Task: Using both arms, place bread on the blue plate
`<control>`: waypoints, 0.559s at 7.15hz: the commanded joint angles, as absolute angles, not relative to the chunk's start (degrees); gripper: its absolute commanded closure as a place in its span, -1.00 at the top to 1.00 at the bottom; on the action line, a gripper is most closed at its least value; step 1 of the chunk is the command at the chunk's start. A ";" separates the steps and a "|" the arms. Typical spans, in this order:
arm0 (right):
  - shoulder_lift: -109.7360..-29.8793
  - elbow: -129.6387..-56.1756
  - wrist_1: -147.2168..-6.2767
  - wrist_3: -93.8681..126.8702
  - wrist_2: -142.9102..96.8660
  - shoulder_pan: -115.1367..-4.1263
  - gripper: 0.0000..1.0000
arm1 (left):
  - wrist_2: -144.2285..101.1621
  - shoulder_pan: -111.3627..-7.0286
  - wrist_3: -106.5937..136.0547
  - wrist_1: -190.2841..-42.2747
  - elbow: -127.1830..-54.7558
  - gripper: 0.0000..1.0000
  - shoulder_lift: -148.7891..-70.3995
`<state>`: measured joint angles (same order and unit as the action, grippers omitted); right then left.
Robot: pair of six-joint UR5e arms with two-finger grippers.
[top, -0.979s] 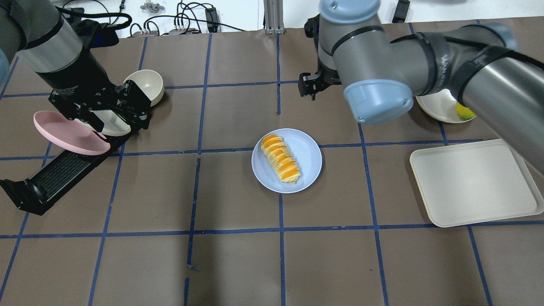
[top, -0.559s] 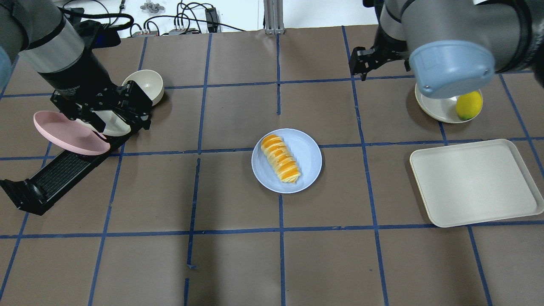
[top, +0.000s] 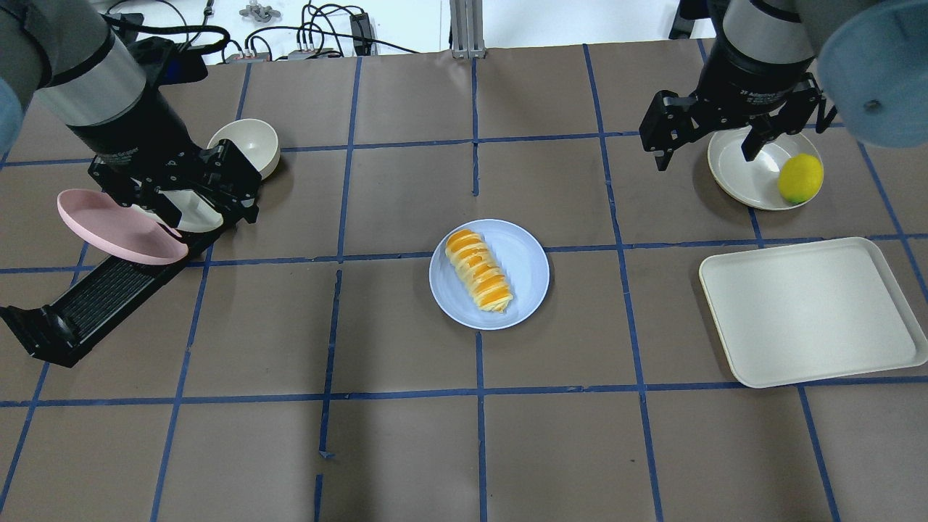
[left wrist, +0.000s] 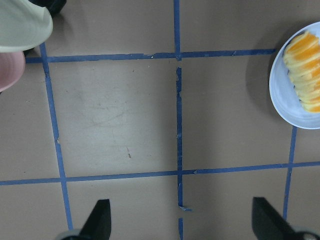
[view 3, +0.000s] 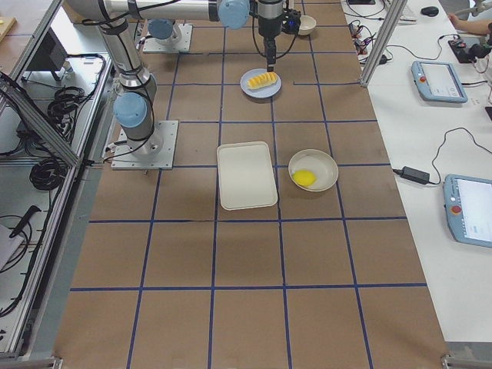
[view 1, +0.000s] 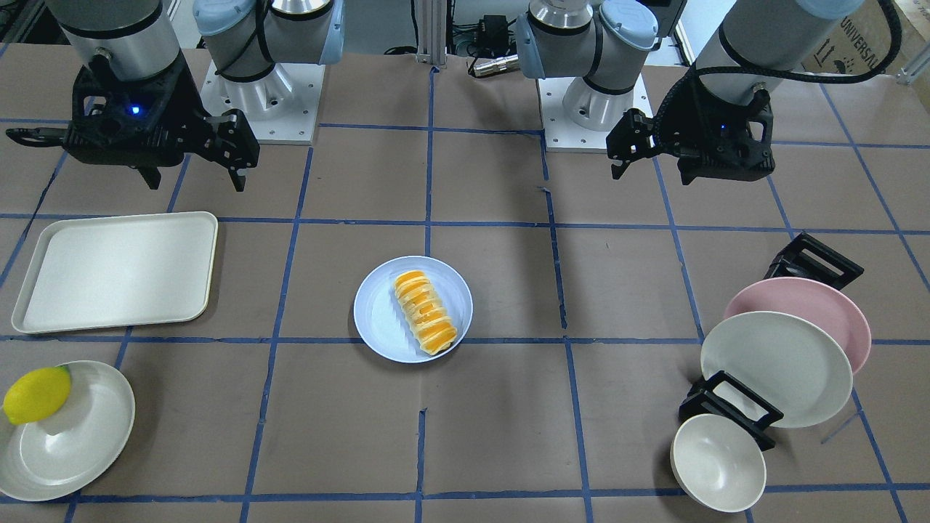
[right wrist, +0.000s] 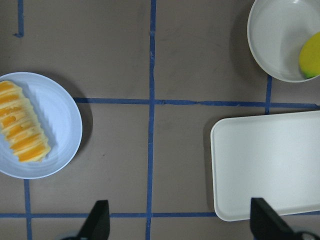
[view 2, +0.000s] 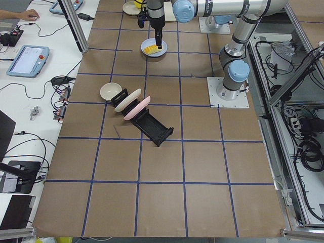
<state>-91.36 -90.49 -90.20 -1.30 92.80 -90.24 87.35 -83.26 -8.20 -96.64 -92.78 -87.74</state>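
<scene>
The bread lies lengthwise on the blue plate at the table's middle; both also show in the front view, bread on plate. My left gripper is open and empty, hovering high over bare table between the plate rack and the blue plate, nearer the front. My right gripper is open and empty, hovering high at the right near the cream tray's front left corner. The left wrist view shows the bread at its right edge, the right wrist view shows the bread at its left edge. In the front view the left gripper is on the right and the right gripper on the left.
A black rack at the left holds a pink plate and a cream plate; a cream bowl stands behind it. A lemon lies on a cream plate at the back right. A cream tray lies at the right.
My right arm has swung from above the table's back middle out to the right, its gripper now high up near the cream tray's front left corner. The left arm, bread and plate have not moved.
</scene>
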 commanded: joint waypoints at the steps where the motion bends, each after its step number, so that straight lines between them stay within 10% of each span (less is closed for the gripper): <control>1: -92.46 -90.35 -87.54 0.62 91.93 -90.44 0.99 | 87.28 -82.54 -8.52 -96.42 -92.81 1.00 -88.50; 4: -92.46 -90.44 -87.45 0.44 92.64 -90.44 0.99 | 87.27 -82.53 -8.53 -96.50 -92.81 1.00 -88.33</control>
<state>-92.45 -90.38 -87.53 0.43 92.35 -90.44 87.22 -82.51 -8.51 -96.39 -92.74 -88.28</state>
